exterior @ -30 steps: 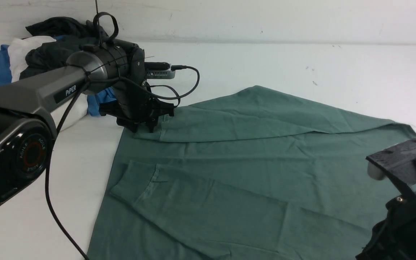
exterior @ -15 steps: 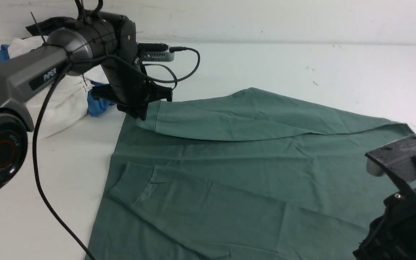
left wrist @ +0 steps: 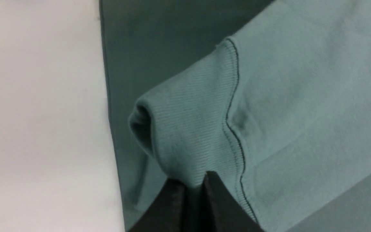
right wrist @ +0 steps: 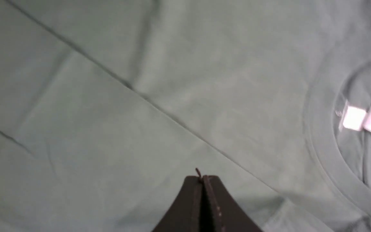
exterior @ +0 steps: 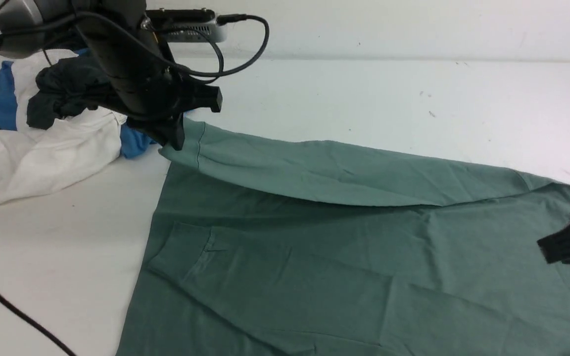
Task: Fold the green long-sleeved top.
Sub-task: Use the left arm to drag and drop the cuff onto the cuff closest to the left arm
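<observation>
Green long-sleeved top (exterior: pixel 364 257) is spread on the white table (exterior: pixel 364 84). Its body lies below and between the two pincers, and the near sleeve (exterior: pixel 265 282) is laid flat across it. Risk: nothing visibly pins the body, so a sideways pull could drag or bunch it and undo the flat sleeve.

Far sleeve (exterior: pixel 344 173) is raised at its end and hangs from the left pincer (exterior: pixel 175 139), sloping down to the shoulder near the right pincer (exterior: pixel 564 247). Risk: carried slack, it likely lands twisted or creased.

Heap of white, blue and dark garments (exterior: pixel 42 138) sits just beside the left pincer, on its outer side. Risk: a wide swing could snag it.

Ribbed cuff (left wrist: pixel 185 129) is where the left pincer is clamped, on the rolled edge only. Risk: the bite looks thin, so the cuff may slip out mid-carry.

Neck label (right wrist: pixel 354 117) lies near the right pincer, whose jaws are together with nothing between them. Cannot tell whether it touches the cloth; if not, it gives no anchor.
</observation>
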You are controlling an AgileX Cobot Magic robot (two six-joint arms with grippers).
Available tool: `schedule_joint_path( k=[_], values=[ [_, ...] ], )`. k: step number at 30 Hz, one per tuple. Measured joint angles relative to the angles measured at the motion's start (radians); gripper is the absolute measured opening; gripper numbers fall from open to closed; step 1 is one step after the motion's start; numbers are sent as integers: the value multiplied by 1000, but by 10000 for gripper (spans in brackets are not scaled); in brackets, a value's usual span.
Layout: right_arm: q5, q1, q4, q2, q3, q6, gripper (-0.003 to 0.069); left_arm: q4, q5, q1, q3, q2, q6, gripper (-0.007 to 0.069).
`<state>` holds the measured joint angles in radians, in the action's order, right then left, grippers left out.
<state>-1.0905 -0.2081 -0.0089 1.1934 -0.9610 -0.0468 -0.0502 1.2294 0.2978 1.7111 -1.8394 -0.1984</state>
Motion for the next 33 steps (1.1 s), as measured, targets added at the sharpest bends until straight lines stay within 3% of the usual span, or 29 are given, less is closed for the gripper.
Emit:
schedule_joint_path(
  k=[13,24,28,33],
  values=[
    [-16,22,176,1,0,-146,-10,50,1,52,-445,206,-130,27],
    [-16,22,221,1,0,-160,-10,19,-52,52,-514,205,-131,31],
    [-22,22,228,1,0,-160,-10,20,-51,52,-514,184,-130,74],
    [-24,22,228,1,0,-160,-10,20,-34,52,-514,173,-128,201]
  ],
)
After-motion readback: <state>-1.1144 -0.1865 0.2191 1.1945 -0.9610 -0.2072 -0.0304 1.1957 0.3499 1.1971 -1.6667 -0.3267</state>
